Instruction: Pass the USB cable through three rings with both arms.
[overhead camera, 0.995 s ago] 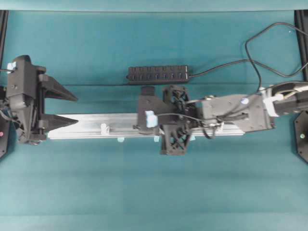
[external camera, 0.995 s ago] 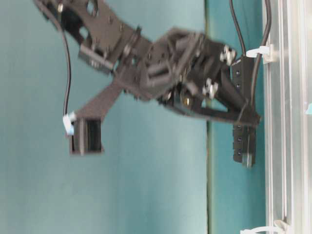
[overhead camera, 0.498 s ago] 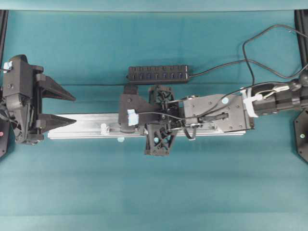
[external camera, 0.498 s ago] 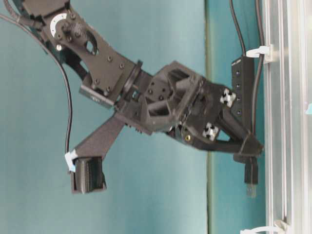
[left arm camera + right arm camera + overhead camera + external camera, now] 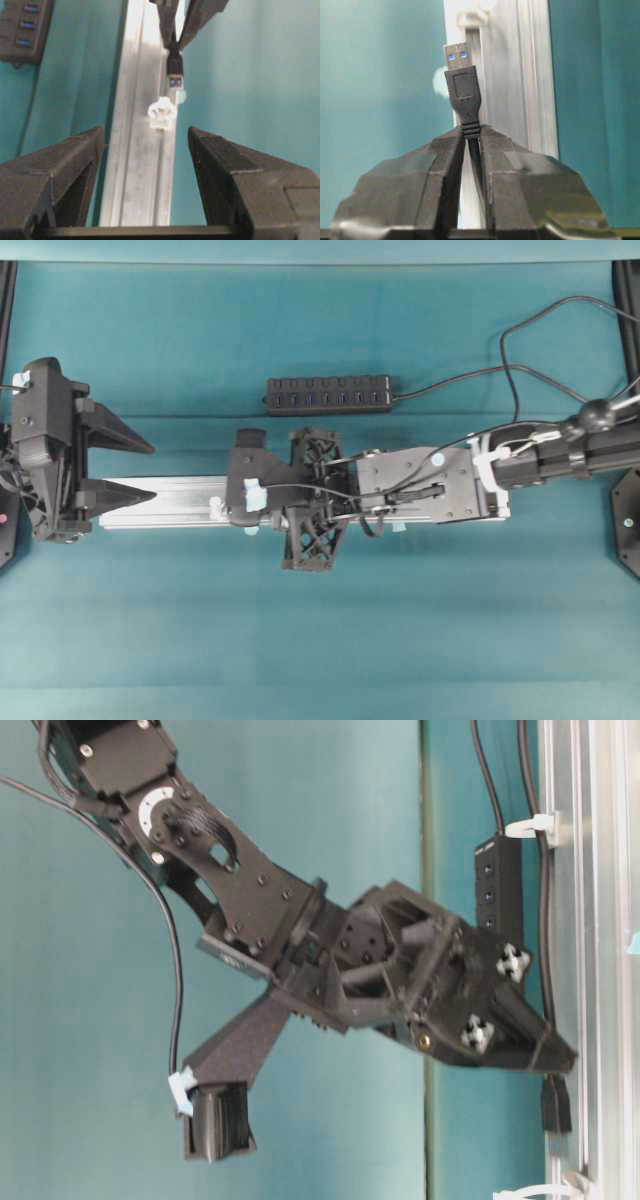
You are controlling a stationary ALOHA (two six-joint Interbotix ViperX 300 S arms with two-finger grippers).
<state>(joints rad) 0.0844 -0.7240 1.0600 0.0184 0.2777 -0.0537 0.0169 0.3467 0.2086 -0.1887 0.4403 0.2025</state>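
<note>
Overhead exterior view: over the last second my right gripper slid leftward along the rail, jaws clamped on the USB cable just behind its plug. Plug now sat just short of the last ring. My left gripper waited beyond it, jaws spread wide, empty. Judged: final threading next.
</note>
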